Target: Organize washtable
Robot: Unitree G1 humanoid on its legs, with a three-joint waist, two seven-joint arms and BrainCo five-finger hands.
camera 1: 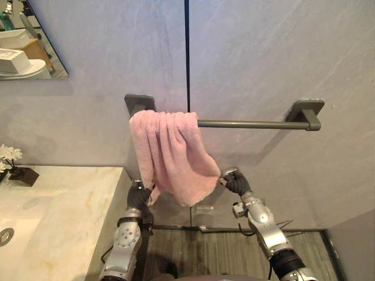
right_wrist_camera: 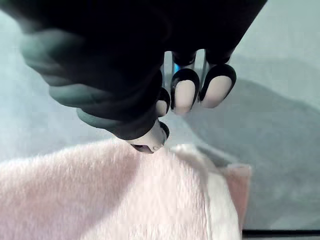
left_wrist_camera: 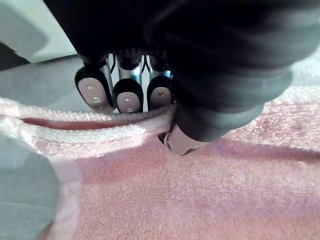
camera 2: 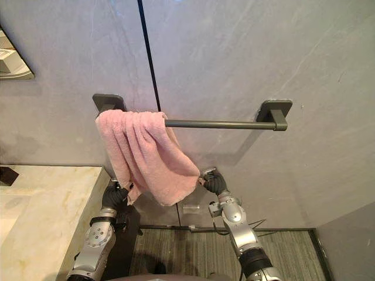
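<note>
Wrist views show left hand (left_wrist_camera: 220,75) and right hand (right_wrist_camera: 110,65) fingers pinching the pink towel (camera 1: 173,158); head views add its bar (camera 1: 252,123).

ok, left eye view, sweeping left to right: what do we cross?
White flowers on a dark block → pale marble countertop → left hand → pink terry towel → right hand → dark grey towel-bar bracket

A dark wall bar (camera 1: 252,123) carries a pink towel (camera 1: 170,152) bunched over its left end, hanging down between the left hand (camera 1: 138,196) and the right hand (camera 1: 234,181). Left of the left hand, a marble counter (camera 1: 64,205) bears white flowers on a dark base (camera 1: 20,174).
</note>
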